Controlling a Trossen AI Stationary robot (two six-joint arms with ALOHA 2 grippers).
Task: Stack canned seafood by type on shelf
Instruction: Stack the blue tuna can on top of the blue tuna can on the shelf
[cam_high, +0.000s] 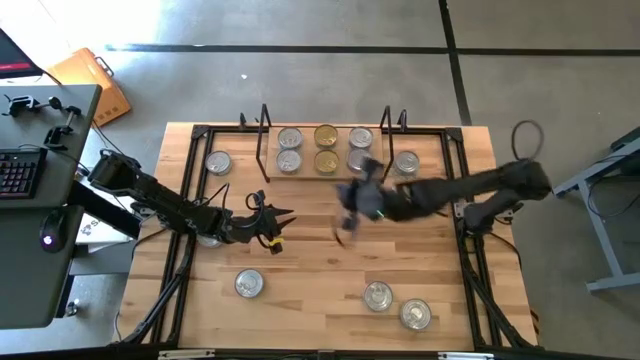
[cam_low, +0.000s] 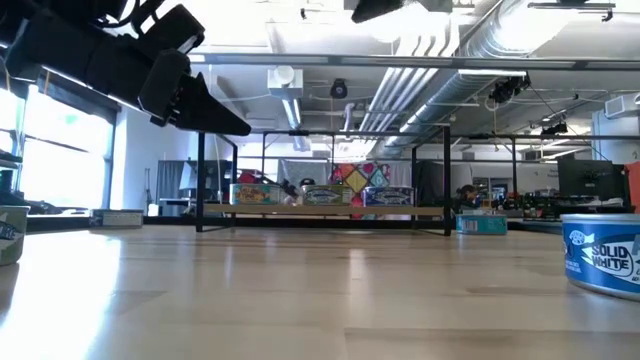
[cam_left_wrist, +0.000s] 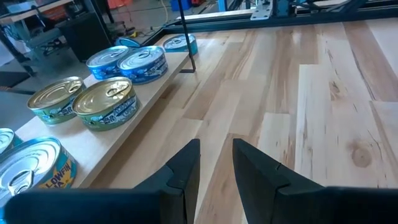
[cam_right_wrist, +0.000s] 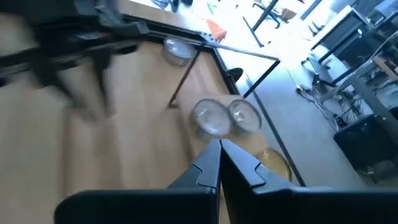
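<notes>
The shelf (cam_high: 305, 150) stands at the table's far middle. On its board sit silver-topped tins (cam_high: 290, 138) at the left, two gold-topped tins (cam_high: 326, 135) in the middle and more silver ones (cam_high: 360, 138) at the right. Loose tins rest on the table beside the shelf's left end (cam_high: 218, 162), beside its right end (cam_high: 406, 162) and near the front (cam_high: 249, 284) (cam_high: 377, 296) (cam_high: 415, 315). My left gripper (cam_left_wrist: 216, 155) hovers open left of the table's centre (cam_high: 275, 228), holding nothing. My right gripper (cam_right_wrist: 219, 155) is shut and empty, raised in front of the shelf (cam_high: 347, 222).
Black metal frame rails (cam_high: 195, 180) run along the table's sides. A desk with a keyboard (cam_high: 20, 170) stands left of the table. Bare wood (cam_high: 320, 270) lies between the grippers and the front tins.
</notes>
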